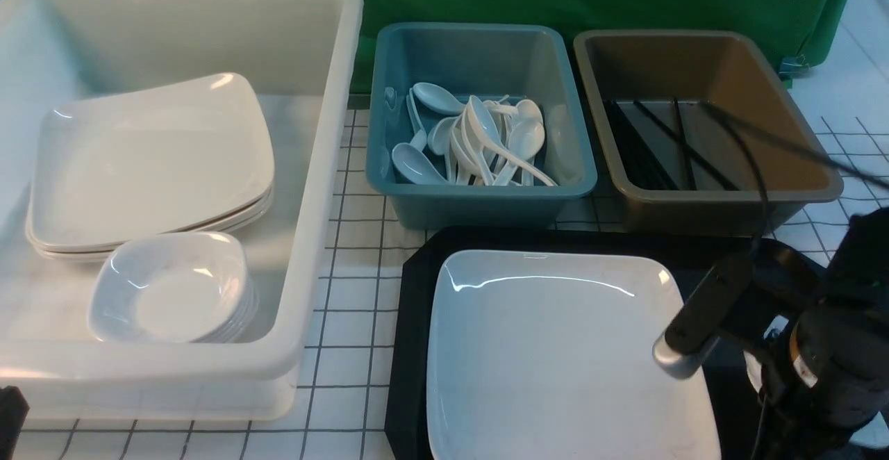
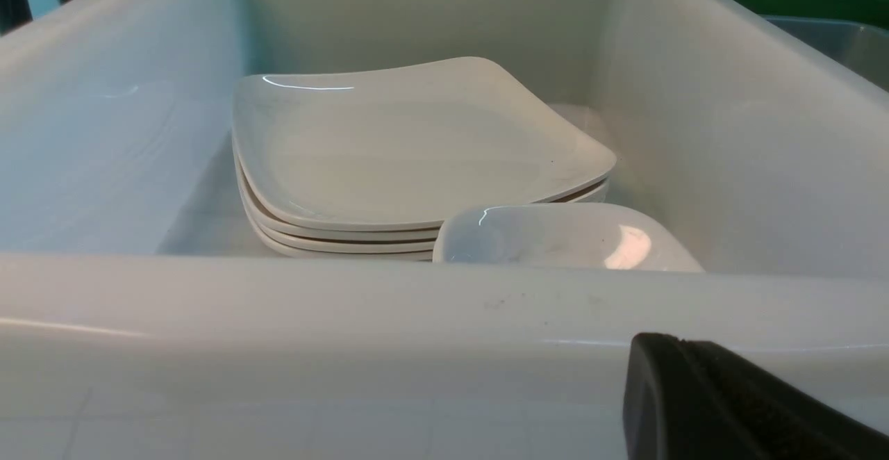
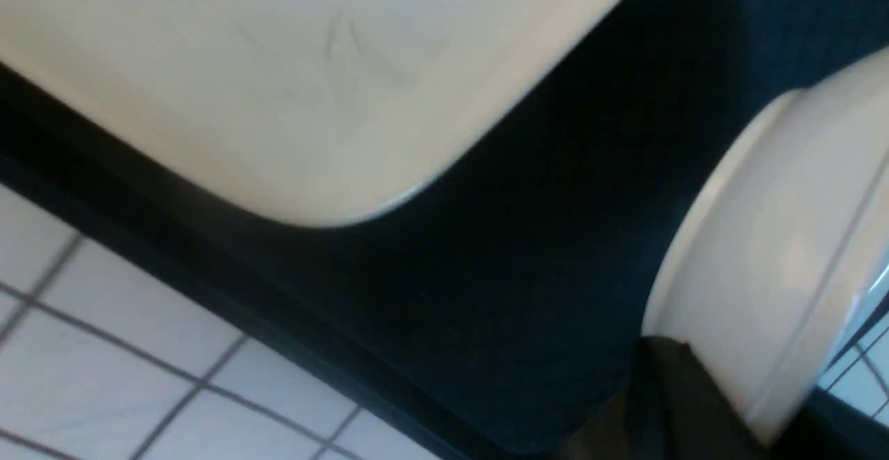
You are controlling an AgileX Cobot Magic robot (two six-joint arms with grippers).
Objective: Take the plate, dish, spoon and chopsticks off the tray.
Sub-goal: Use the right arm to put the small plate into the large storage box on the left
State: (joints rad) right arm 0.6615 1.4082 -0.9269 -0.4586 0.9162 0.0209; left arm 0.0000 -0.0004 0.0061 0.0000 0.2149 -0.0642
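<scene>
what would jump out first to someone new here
The large white plate lying on the black tray in the near middle grabs the eye first. To its left, a big white tub holds stacked plates and small dishes; behind the tray stand a teal tub full of white spoons and a brown tub with black chopsticks.

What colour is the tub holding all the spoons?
The tub is teal; the front view shows it best.

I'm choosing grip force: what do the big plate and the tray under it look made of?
The plate looks like glossy white ceramic or melamine: sharp light streaks along its rim, faint surface scratches; which of the two, I cannot tell. The tray looks like matte black plastic: dull, with barely any glare.
</scene>
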